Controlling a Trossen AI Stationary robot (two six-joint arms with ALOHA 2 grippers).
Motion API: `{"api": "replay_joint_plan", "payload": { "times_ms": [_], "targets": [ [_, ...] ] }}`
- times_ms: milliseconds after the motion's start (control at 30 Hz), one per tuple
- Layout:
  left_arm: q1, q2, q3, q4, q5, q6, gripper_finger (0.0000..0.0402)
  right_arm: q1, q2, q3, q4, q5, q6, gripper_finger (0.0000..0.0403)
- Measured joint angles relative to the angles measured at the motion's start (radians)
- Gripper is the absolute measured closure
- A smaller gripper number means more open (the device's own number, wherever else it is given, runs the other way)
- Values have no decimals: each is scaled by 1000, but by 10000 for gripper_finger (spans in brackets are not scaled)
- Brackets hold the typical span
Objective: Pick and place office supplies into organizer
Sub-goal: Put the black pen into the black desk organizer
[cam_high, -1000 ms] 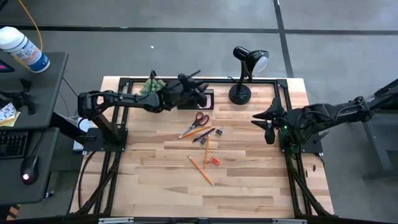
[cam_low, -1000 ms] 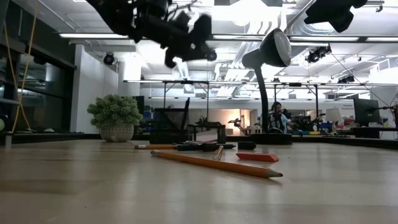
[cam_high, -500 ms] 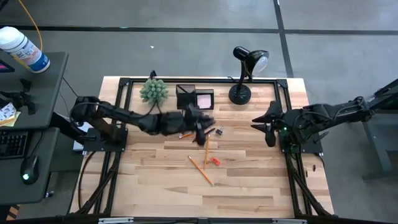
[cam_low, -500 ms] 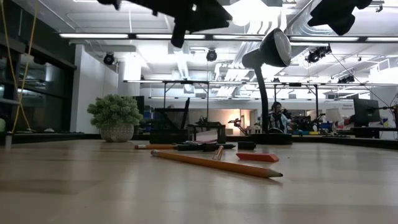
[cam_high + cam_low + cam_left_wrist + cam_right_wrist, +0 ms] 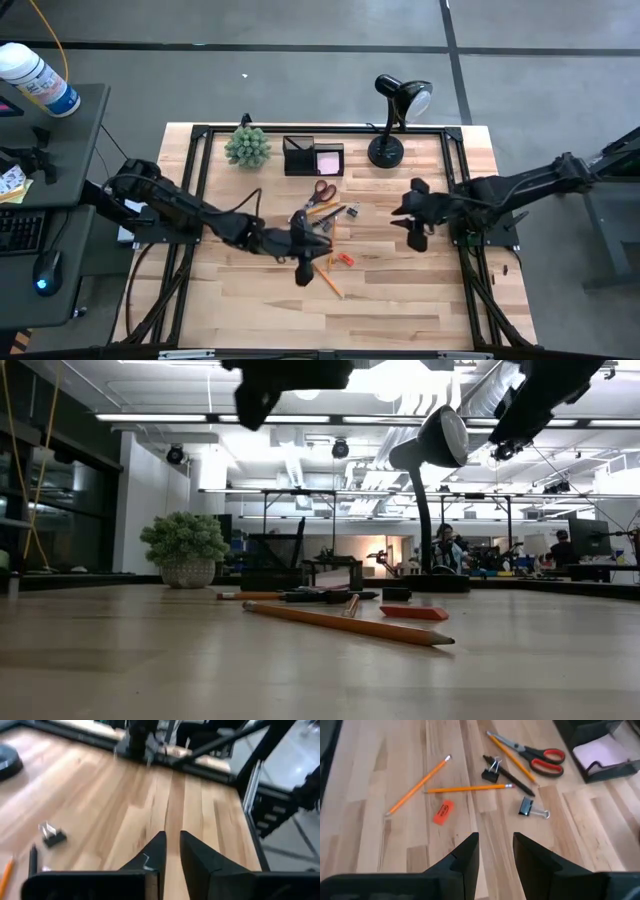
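The black organizer (image 5: pixel 300 157) stands at the table's far middle, with a pink sticky-note pad (image 5: pixel 329 160) in its right compartment. In front of it lie the red-handled scissors (image 5: pixel 320 192), a dark pen (image 5: pixel 512 780), two binder clips (image 5: pixel 527 807), three pencils (image 5: pixel 324 275) and a red eraser (image 5: pixel 345 260). My left gripper (image 5: pixel 304 272) hovers over the pencils, with a narrow gap between its fingers (image 5: pixel 171 840) and nothing in it. My right gripper (image 5: pixel 414 236) hangs open and bare above the table, right of the supplies (image 5: pixel 494 845).
A green spiky plant (image 5: pixel 247 147) stands left of the organizer and a black desk lamp (image 5: pixel 392 125) right of it. A black frame (image 5: pixel 200 135) runs along the table's far and side edges. Bare wood lies toward the near edge (image 5: pixel 330 320).
My left gripper has swung from over the organizer toward the table's near edge and now hangs above the pencils. The organizer and pink pad, hidden under it before, show again. My right gripper has reached toward the table's middle and sunk a little.
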Motion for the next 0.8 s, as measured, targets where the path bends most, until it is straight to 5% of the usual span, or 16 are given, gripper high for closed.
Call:
{"api": "replay_joint_plan", "payload": {
  "times_ms": [200, 467, 800],
  "targets": [
    [-66, 0, 0, -68, -5, -71, 399, 0, 114, 0, 130, -65, 68, 290],
    [-87, 0, 0, -258, 28, -228, 391, -10, 295, 0, 332, -137, 113, 290],
    [-94, 0, 0, -322, -4, -234, 399, -87, 415, 0, 410, -194, 238, 290]
  ]
}}
